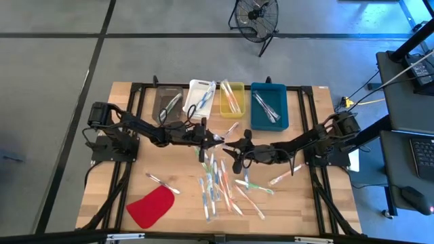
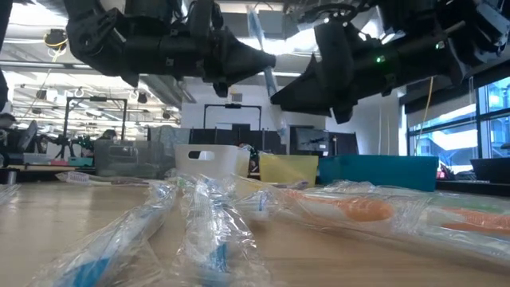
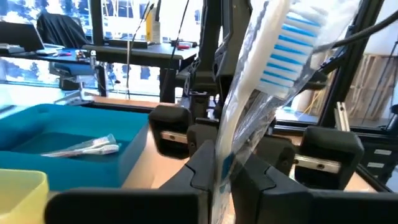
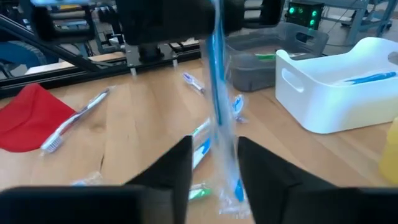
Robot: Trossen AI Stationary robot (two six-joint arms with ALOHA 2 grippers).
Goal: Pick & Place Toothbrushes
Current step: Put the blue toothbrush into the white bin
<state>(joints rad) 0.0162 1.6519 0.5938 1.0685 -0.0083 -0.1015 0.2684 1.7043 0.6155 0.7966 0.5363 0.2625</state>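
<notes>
Wrapped toothbrushes (image 2: 199,231) lie loose across the worktop (image 1: 102,183), most unsorted (few in the four bins (image 1: 269,102)). Left gripper (image 1: 215,139) fingers pinch a blue-bristled brush (image 3: 292,43) in mid-air; right gripper (image 1: 230,146) fingers stand parted beside it.

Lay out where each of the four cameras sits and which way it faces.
High view: overhead, straight down on the table; both arms show.
Low view: table-top height, looking level past wrapped toothbrushes; both arms overhead.
Left wrist view: the left hand shut on a blue toothbrush.
Right wrist view: the right hand open around the same toothbrush; both wrist views share it.
</notes>
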